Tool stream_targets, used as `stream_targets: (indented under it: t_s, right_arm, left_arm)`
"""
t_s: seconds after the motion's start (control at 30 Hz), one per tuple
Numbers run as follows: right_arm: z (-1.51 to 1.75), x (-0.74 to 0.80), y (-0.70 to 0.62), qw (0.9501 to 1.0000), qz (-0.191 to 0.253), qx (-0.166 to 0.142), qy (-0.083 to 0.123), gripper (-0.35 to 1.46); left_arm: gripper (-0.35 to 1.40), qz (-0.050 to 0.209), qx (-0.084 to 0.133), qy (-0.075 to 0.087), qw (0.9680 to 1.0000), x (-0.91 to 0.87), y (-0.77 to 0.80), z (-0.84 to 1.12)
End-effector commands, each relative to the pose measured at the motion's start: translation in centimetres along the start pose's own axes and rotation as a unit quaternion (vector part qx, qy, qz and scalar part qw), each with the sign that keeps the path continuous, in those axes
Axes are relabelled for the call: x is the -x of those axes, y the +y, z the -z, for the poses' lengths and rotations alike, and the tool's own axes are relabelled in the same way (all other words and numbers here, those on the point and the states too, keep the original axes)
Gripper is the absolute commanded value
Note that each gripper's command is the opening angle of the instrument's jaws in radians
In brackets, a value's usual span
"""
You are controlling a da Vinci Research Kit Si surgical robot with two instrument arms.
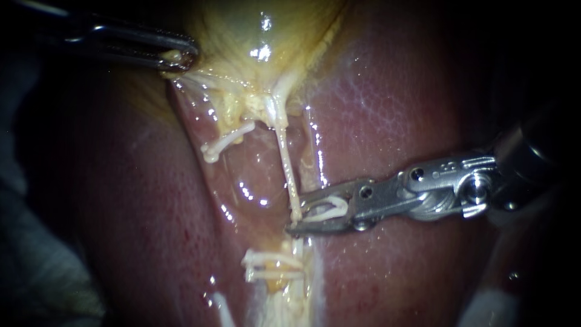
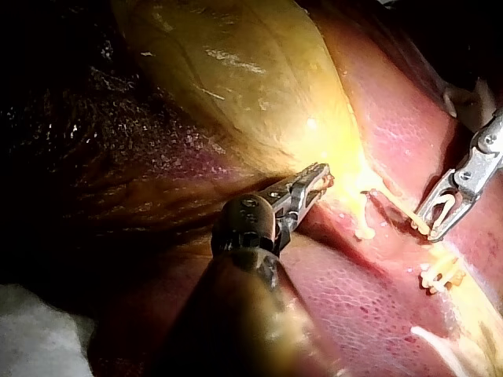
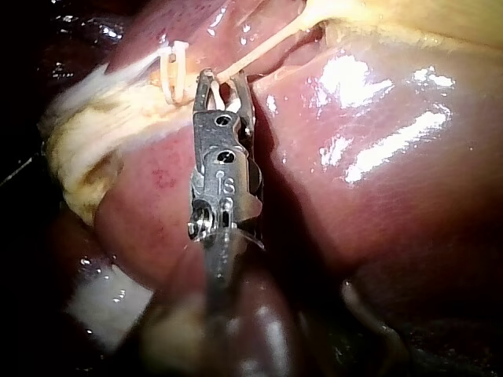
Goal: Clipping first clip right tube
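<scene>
Your right instrument has its jaws standing apart with a white clip seated between them, one leg lying along each jaw. The right tube, thin and pale, runs down from the gallbladder and enters the mouth of those jaws at their tips. You cannot tell from these views how far inside the clip it sits. Just past the tips, two further clips lie across the pale tissue in line with the tube. To the left of the tube a short stub of another tube ends free, well apart from your jaws. Your left instrument has its jaws clamped on the gallbladder's edge, well apart from the right tube. The liver lies glistening on both sides of the tube.
</scene>
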Motion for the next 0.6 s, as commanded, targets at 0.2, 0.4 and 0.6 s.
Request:
stream_targets:
  t_s: [0.2, 0.4, 0.6]
  right_arm:
    - [0.00, 0.01, 0.01, 1.0000, 0.000, -0.001, 0.003, 0.28]
    - [-0.02, 0.04, 0.03, 0.9998, -0.014, -0.005, 0.009, 0.40]
    - [-0.04, 0.07, 0.08, 0.9990, -0.031, -0.011, 0.028, 0.45]
  left_arm:
    - [-0.35, 0.000, 0.000, 0.000, 1.0000, 0.00, 0.00, 0.00]
    - [-0.35, 0.000, 0.000, 0.000, 1.0000, 0.00, 0.00, 0.00]
    - [-0.35, 0.000, 0.000, 0.000, 1.0000, 0.00, 0.00, 0.00]
